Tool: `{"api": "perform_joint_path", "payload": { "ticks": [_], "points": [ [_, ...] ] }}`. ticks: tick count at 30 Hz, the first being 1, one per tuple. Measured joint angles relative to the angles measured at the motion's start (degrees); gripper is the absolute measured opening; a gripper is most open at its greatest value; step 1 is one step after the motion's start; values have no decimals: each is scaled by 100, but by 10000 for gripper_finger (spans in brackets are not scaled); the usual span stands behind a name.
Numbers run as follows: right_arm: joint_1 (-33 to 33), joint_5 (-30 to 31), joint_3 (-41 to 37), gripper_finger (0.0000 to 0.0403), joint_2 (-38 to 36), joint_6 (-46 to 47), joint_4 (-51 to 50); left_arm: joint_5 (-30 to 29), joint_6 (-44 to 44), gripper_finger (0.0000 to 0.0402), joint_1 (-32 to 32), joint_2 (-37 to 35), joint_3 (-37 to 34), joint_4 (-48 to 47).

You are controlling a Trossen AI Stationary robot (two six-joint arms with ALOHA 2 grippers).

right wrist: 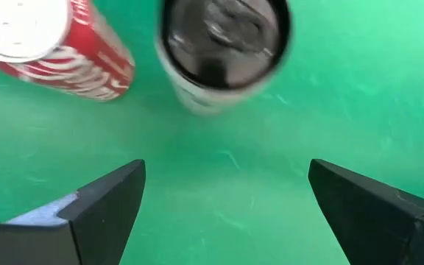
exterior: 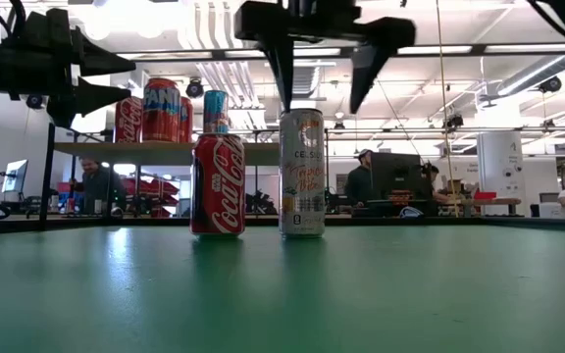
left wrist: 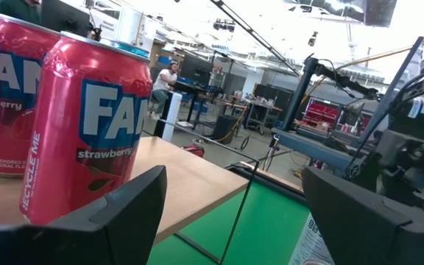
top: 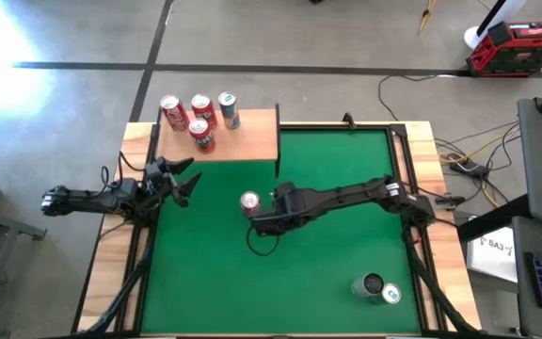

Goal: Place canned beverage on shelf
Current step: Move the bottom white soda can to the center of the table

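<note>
A silver can [exterior: 301, 173] stands upright on the green mat [top: 327, 245], with a red Coca-Cola can [exterior: 218, 184] beside it on its left. My right gripper [exterior: 322, 93] is open and points down a little to the near side of the silver can, touching nothing. The right wrist view shows the silver can's dark top [right wrist: 223, 44] and the Coca-Cola can [right wrist: 57, 44] beyond the open fingers. In the high view the gripper [top: 263, 212] hides the silver can. The light-wood shelf [top: 252, 141] stands at the far left and bears several cans. My left gripper [top: 184, 179] waits open beside it.
Red Fanta cans [left wrist: 87, 125] stand on the shelf board [left wrist: 190, 177], close in front of my left gripper [left wrist: 234, 213]. Two more cans [top: 377, 288] are at the mat's near right. People and desks show in the room beyond the table.
</note>
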Motion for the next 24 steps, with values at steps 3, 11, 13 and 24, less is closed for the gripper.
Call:
{"api": "perform_joint_path", "payload": {
  "ticks": [3, 11, 13, 24],
  "points": [
    [52, -194, -440, 374, -265, 501, 4, 0, 0, 302, 1, 0, 0, 2],
    [112, -1452, -2465, 374, -1544, 2056, -15, -2, 0, 302, -1, 4, 0, -7],
    [215, -1726, -2854, 374, -1830, 2359, 32, -1, 0, 302, 0, 9, 0, 2],
    [553, -1877, -3566, 374, -2392, 3413, 74, -1, 0, 302, 1, 11, 0, -1]
  ]
}}
